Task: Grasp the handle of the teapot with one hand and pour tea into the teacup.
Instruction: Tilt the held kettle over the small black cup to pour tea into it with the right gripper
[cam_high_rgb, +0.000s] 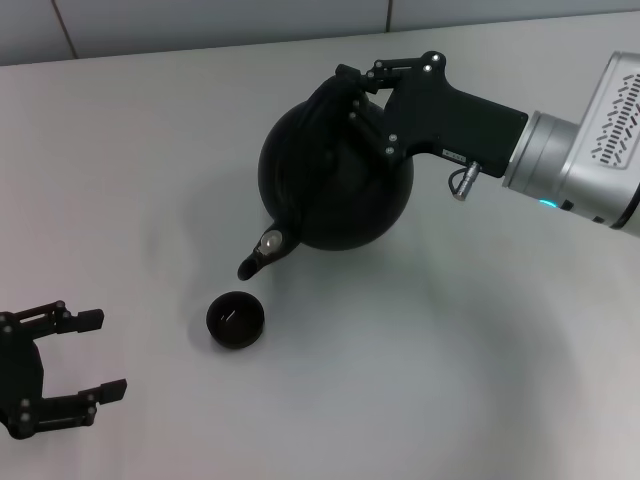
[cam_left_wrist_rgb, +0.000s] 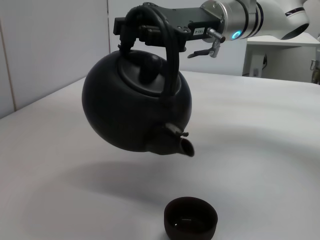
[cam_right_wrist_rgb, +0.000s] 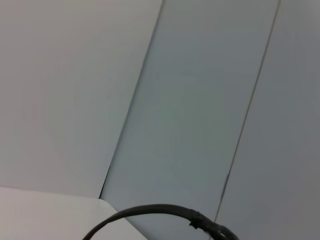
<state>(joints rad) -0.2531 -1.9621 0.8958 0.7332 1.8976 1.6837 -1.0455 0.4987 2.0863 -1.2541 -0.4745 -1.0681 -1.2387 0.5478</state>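
Left wrist view: the right gripper (cam_left_wrist_rgb: 150, 27) clenches the hoop-shaped black handle (cam_left_wrist_rgb: 167, 47) of the round matte-black teapot (cam_left_wrist_rgb: 130, 107), held tilted in the air, spout above the tiny black teacup (cam_left_wrist_rgb: 191, 218) (standing on the white table (cam_left_wrist_rgb: 270, 150)). The left gripper (cam_high_rgb: 85, 355) rests spread apart, near the cup.

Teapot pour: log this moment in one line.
right tool | shut on handle | round matte-black teapot lifted, tilted | spout over small black teacup | left tool open, idle

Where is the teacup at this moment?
In the head view the teacup stands on the white table, left of centre, just below the spout of the tilted teapot held up by the right gripper; the left gripper is farther left.
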